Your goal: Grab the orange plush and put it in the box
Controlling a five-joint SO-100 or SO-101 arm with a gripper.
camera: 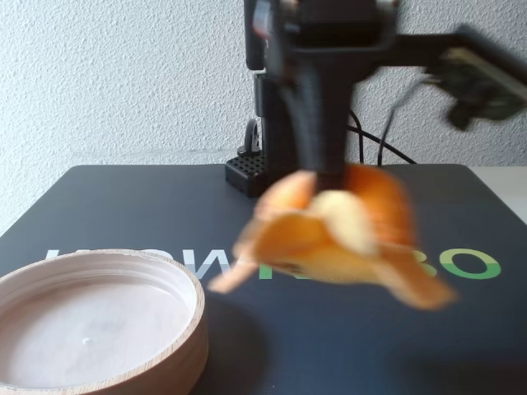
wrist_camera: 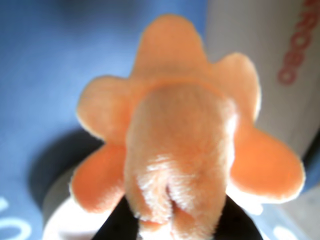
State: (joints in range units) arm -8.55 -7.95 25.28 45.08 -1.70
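Note:
The orange plush (camera: 338,234) hangs in the air above the dark mat, blurred by motion, just right of the box (camera: 196,325). My gripper (camera: 331,177) is shut on its head from above. In the wrist view the plush (wrist_camera: 180,130) fills the middle, tentacles spread away from the camera, with my gripper (wrist_camera: 175,222) clamped on it by the dark fingers (wrist_camera: 116,227) at the bottom edge. The box rim (wrist_camera: 52,197) shows at the lower left, partly hidden under the plush. The box is round, light wood, and holds nothing.
A dark mat (camera: 123,214) with white and green lettering covers the table. The arm's black base (camera: 263,140) and cables (camera: 387,144) stand at the back against a white wall. A pale table strip (camera: 502,185) shows at the right.

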